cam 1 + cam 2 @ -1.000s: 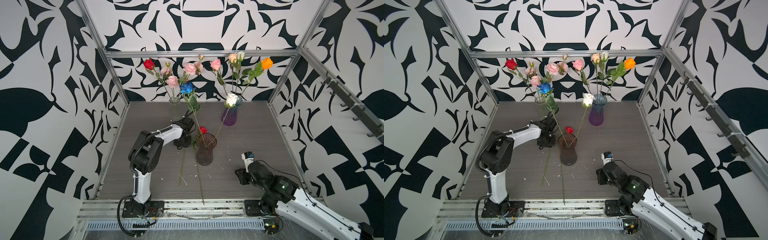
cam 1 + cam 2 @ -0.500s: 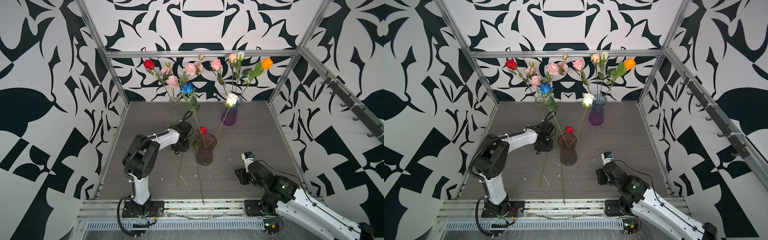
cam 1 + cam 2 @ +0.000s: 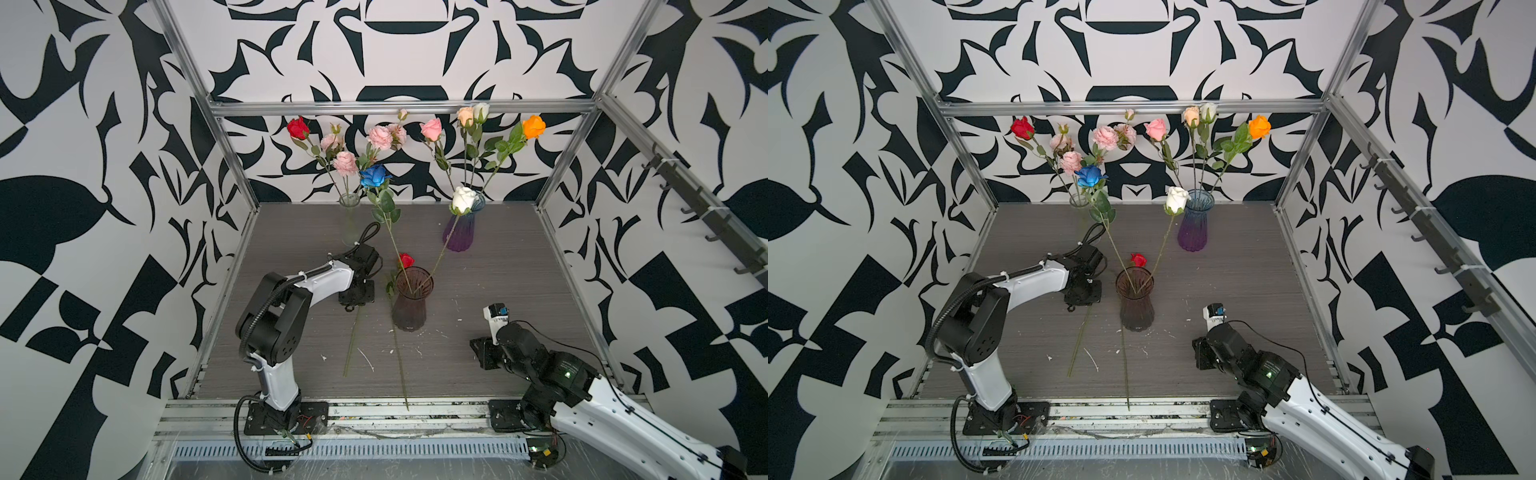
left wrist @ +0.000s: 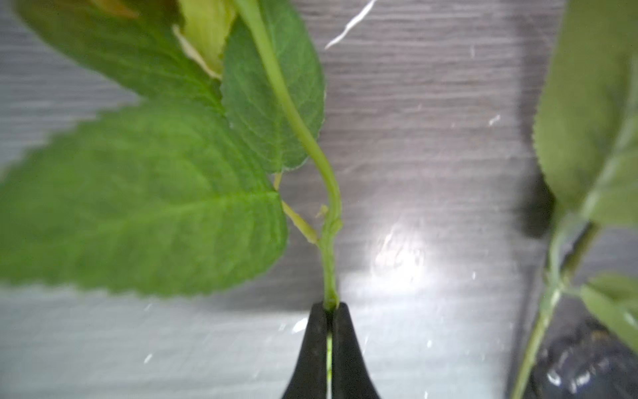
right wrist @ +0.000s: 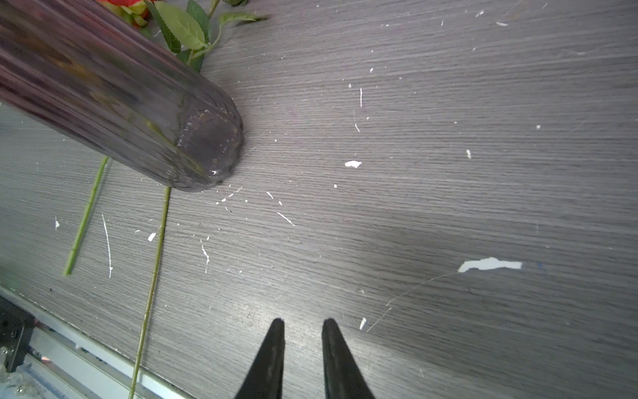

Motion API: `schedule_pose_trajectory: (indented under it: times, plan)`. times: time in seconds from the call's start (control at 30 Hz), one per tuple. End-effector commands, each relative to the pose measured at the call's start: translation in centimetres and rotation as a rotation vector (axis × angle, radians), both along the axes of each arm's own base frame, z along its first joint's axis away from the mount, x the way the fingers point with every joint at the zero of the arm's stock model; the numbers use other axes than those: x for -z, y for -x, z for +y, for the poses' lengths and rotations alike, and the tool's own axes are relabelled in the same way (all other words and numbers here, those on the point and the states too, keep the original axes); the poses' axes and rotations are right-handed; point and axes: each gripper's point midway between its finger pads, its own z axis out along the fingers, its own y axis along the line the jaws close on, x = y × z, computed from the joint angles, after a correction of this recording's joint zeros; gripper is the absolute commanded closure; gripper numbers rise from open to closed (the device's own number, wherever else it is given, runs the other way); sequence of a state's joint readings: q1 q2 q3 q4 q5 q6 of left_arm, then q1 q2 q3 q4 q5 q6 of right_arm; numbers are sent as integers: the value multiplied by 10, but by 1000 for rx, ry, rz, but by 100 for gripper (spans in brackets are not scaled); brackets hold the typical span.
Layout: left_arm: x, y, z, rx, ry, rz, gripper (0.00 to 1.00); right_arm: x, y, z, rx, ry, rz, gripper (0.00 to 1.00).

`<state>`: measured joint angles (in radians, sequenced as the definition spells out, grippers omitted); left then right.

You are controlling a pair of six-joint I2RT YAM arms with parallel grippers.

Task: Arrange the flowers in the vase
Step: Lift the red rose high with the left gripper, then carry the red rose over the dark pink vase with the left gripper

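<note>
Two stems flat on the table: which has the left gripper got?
The left stem, ending short of the front rail: the left gripper is shut on it below its leaves. The right stem, reaching the rail past the dark vase, lies free.

Bright even light, blurry left-wrist close-up

A: Top views?
B: Both are looking steeply down from high up, far off, sharing the whole table (image 3: 498, 282).
A: Wrist views?
B: Left is sitting close behind the left gripper (image 4: 329, 305), facing a stem (image 4: 328, 262) ahead of its tips. Right is looking past the right gripper (image 5: 303, 323), with the dark vase (image 5: 121, 103) ahead, also seen from above.
</note>
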<state>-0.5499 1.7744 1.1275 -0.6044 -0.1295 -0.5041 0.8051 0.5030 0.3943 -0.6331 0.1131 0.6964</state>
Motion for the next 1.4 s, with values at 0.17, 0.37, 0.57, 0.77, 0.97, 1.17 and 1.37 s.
schedule_pose_trajectory:
  times: [0.17, 0.37, 0.57, 0.77, 0.97, 1.17, 1.37]
  plan:
    - [-90, -8, 24, -56, 20, -266, 100, -6, -4, 0, 11, -3, -22, 76]
    - [-197, -10, 37, -124, 164, -599, 100, -7, -4, 0, 12, -7, -26, 76]
    - [-340, 16, -8, 79, 647, -995, 100, -7, -5, 0, 14, -4, -28, 76]
    - [-457, 71, -68, 416, 845, -1267, 100, -7, -5, 0, 12, -4, -27, 76]
    - [-489, 86, -123, 609, 854, -1337, 100, -7, -5, 0, 15, -6, -28, 76]
    - [-457, 67, -144, 596, 814, -1272, 100, -8, -3, -2, 19, -12, -30, 76]
    - [-412, 51, -145, 499, 778, -1153, 100, -8, -3, -2, 19, -15, -34, 76]
